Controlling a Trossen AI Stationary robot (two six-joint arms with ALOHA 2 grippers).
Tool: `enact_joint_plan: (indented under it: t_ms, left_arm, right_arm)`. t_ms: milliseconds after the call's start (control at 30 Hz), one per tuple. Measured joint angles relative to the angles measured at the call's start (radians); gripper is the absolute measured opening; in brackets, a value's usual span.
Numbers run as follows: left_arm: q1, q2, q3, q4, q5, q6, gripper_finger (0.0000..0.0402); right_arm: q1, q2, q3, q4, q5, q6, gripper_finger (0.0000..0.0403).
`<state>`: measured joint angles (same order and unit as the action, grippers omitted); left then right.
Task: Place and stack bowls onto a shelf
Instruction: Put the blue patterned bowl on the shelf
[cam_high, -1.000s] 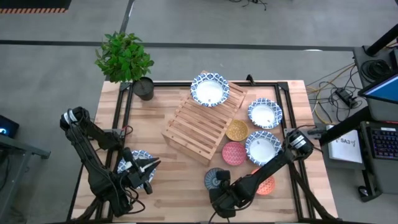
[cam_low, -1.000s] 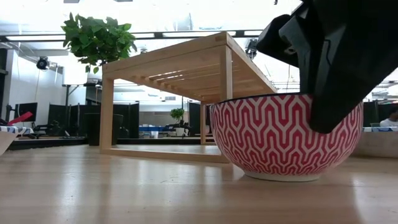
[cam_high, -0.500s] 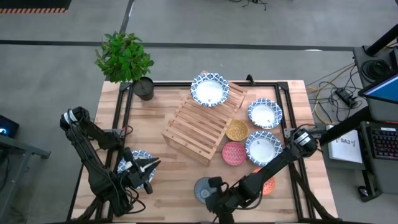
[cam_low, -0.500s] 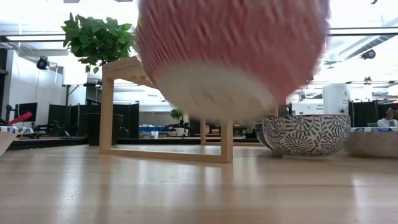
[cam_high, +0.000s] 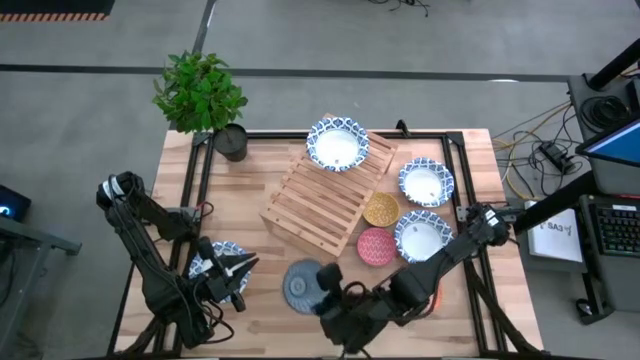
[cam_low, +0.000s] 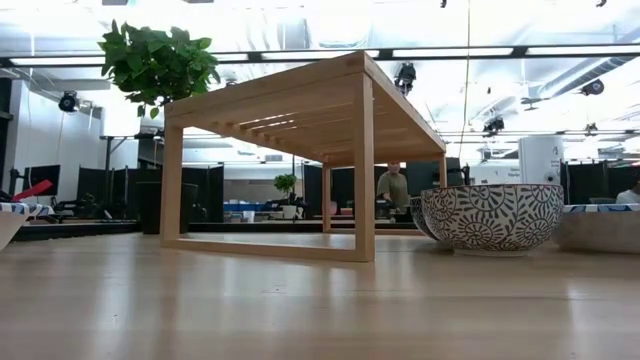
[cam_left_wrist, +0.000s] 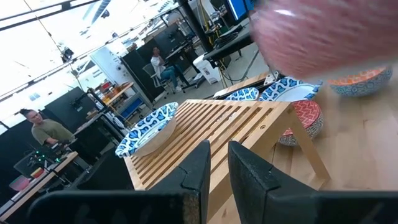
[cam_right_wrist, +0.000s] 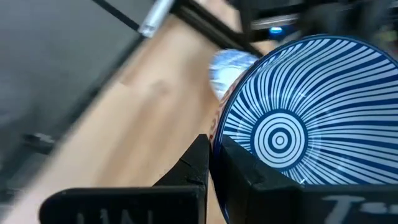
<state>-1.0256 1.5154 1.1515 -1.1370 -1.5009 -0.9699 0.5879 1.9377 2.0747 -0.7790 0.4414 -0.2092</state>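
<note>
My right gripper (cam_high: 323, 279) is shut on a small bowl (cam_high: 300, 283), blue-striped inside and pink-red outside, held above the table's near middle. The wooden shelf (cam_high: 325, 195) stands slantwise mid-table, and a white, blue-rimmed bowl (cam_high: 338, 145) sits on its far end. To the right of the shelf, two white bowls (cam_high: 425, 182), a mustard bowl (cam_high: 381, 209) and a red-lined bowl (cam_high: 377, 246) rest on the table. An orange bowl (cam_high: 432, 297) shows partly behind my right arm. My left gripper (cam_high: 232, 270) waits near left over another white bowl (cam_high: 212, 262), fingers slightly apart with nothing between them. My right gripper pinches the bowl's rim (cam_right_wrist: 219, 127), one finger (cam_right_wrist: 245, 177) inside on the striped lining and the other (cam_right_wrist: 194, 165) on the outer wall. The fingers come slanting down from the table's right. The bowl is lifted clear of the table, its opening up and tilted.
A potted plant (cam_high: 200, 92) stands at the far left corner. Black frame rails (cam_high: 455, 150) run along the table's edges. Bare wood lies between the shelf and the near edge. People show in the room beyond (cam_low: 392, 187).
My right gripper has risen from the table with the small bowl and carried it toward the table's left, rolling its wrist on the way. The bowl, standing on the table a second ago, is lifted clear and has left the low view.
</note>
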Motion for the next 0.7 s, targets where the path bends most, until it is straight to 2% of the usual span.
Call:
enact_joint_plan:
  t_ms: [100, 300, 500, 700]
  left_arm:
    - [0.000, 0.000, 0.000, 0.000, 0.000, 0.003, 0.0039]
    - [0.000, 0.000, 0.000, 0.000, 0.001, 0.004, 0.0039]
    - [0.000, 0.000, 0.000, 0.000, 0.001, 0.009, 0.0039]
    - [0.000, 0.000, 0.000, 0.000, 0.001, 0.011, 0.0039]
  right_arm:
    - [-0.041, 0.000, 0.066, -0.069, 0.030, -0.056, 0.0013]
    - [-0.165, 0.000, 0.116, -0.175, 0.018, -0.110, 0.0013]
    - [-0.303, 0.001, 0.108, -0.256, -0.109, -0.115, 0.0013]
    - [-0.406, 0.003, 0.100, -0.308, -0.169, -0.109, 0.0013]
